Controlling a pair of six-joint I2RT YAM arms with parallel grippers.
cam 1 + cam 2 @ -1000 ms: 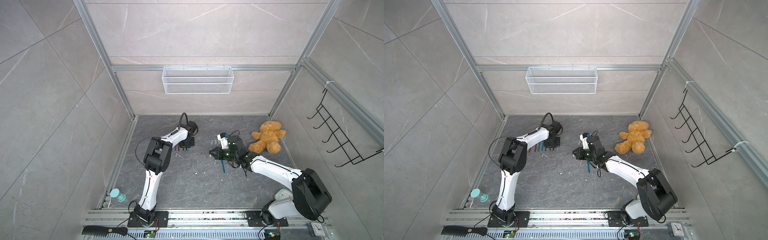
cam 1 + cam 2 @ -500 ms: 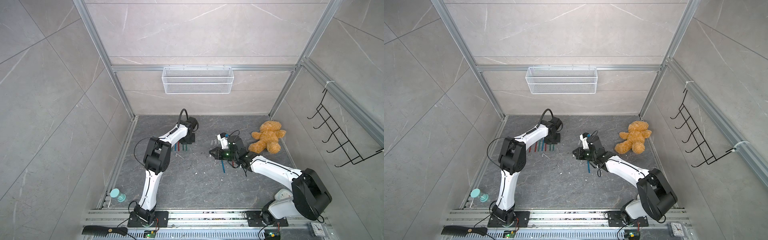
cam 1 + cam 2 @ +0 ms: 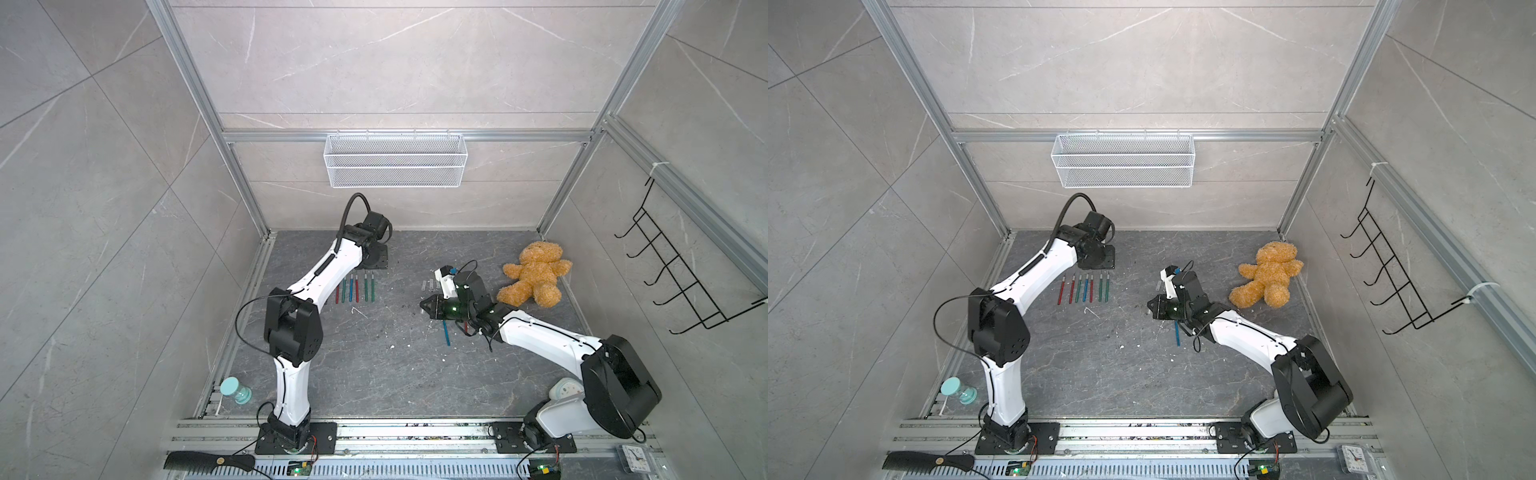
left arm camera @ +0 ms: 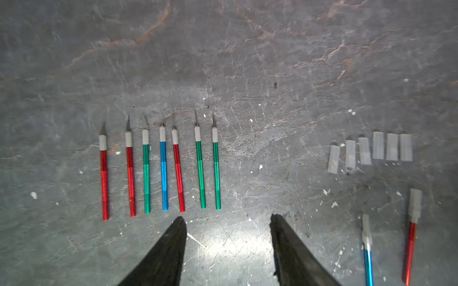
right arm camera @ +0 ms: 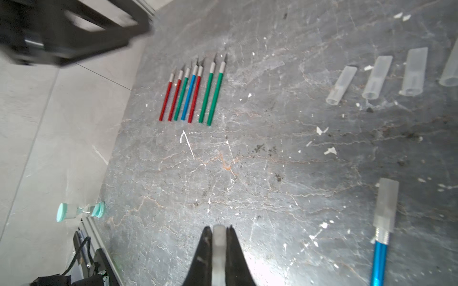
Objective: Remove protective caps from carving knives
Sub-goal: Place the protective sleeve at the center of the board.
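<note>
Seven bare knives (image 4: 163,170) lie side by side on the grey floor (image 4: 247,62). Their handle ends lie just past the fingertips of the left gripper (image 4: 228,219), blades pointing away. Its fingers stand apart with nothing between them. Six loose caps (image 4: 378,146) sit in a row well off to one side of those fingers. A blue knife (image 4: 367,250) and a red knife (image 4: 410,247), both capped, lie on that same side. The right gripper (image 5: 219,229) is clamped on a seventh cap (image 5: 219,244), which shows between its fingertips. The blue knife lies near them, not touching.
</note>
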